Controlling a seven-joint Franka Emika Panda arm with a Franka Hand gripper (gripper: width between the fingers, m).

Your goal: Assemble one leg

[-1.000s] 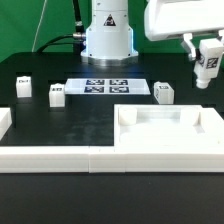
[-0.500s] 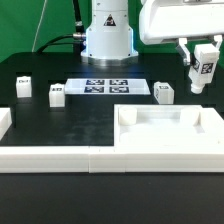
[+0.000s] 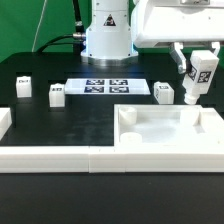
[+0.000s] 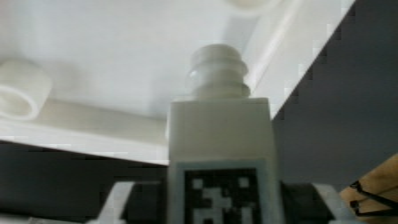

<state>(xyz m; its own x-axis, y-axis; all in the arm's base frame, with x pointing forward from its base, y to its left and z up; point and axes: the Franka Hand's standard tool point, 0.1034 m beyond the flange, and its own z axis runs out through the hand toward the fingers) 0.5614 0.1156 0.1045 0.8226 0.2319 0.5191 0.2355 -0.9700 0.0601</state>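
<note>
My gripper (image 3: 201, 66) is shut on one leg (image 3: 196, 79), a white stubby post with a black-and-white tag. It holds the leg tilted in the air above the far right corner of the large white tray (image 3: 165, 131). In the wrist view the leg (image 4: 219, 130) fills the middle between the fingers, with its stepped peg end pointing at the tray (image 4: 107, 55). Three more legs stand on the black table: one at the exterior view's far left (image 3: 22, 86), one beside it (image 3: 57, 94), and one near the tray (image 3: 164, 92).
The marker board (image 3: 105, 86) lies in front of the robot base (image 3: 107, 38). A white L-shaped fence (image 3: 50, 156) runs along the exterior view's left and front. A round corner hole of the tray (image 4: 18, 90) shows in the wrist view.
The gripper with the leg has moved level toward the exterior camera and the view's left, closer to the tray's far right corner. The leg now hangs more tilted.
</note>
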